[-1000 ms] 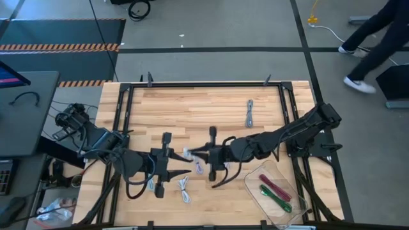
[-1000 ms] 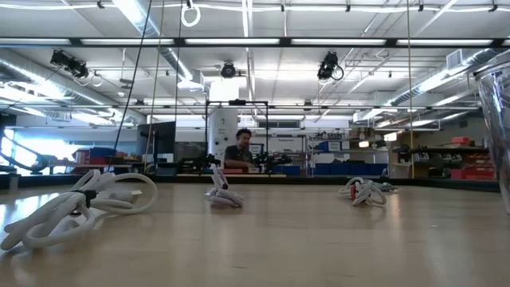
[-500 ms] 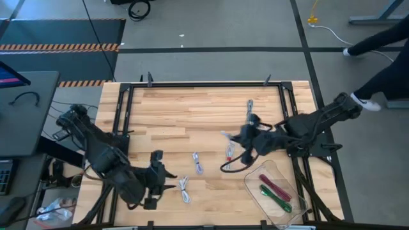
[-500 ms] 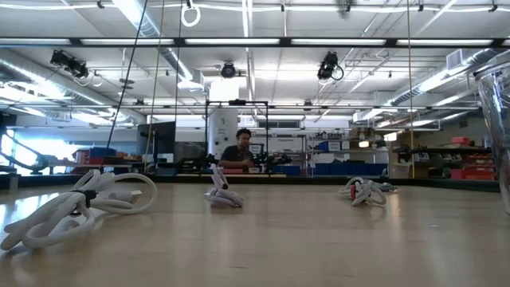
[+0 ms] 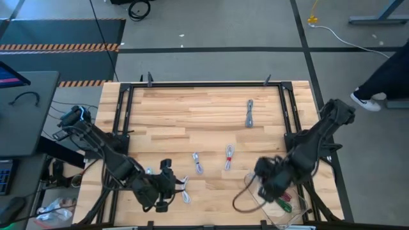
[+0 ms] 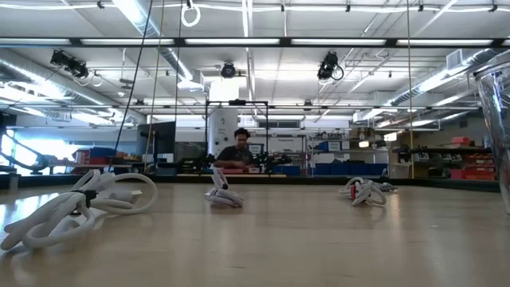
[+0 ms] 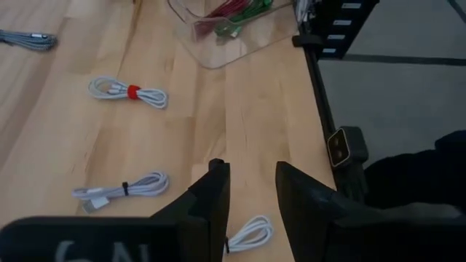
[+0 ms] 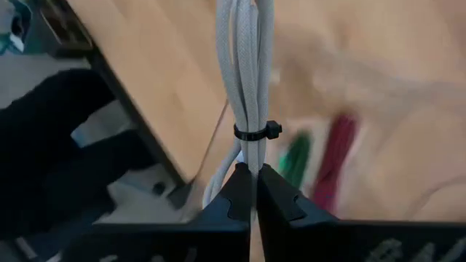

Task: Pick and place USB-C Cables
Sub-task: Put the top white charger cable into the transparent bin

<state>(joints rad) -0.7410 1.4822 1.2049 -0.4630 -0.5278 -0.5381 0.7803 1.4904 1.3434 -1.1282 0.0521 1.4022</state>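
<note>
Right claw [image 8: 253,195] clamped on grey-white cable bundle [image 8: 246,87]; we see it has swung from tabletop middle to clear tray [image 5: 300,206] at front right corner, bundle hanging over green [image 8: 295,160] and red [image 8: 335,156] cables already inside. We judge release into tray comes next. Left claw [image 7: 251,200], fingers apart and empty, has dropped back to front left edge, well above white cable [image 7: 250,234]. Three more bundles wait mid-tabletop: red-tied one [image 5: 229,156], black-tied one [image 5: 198,163], dark grey one [image 5: 249,113] toward back edge.

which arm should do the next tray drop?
Right. The right gripper is shut on a white cable above the clear tray. The left gripper is open, empty, across the table.
</note>
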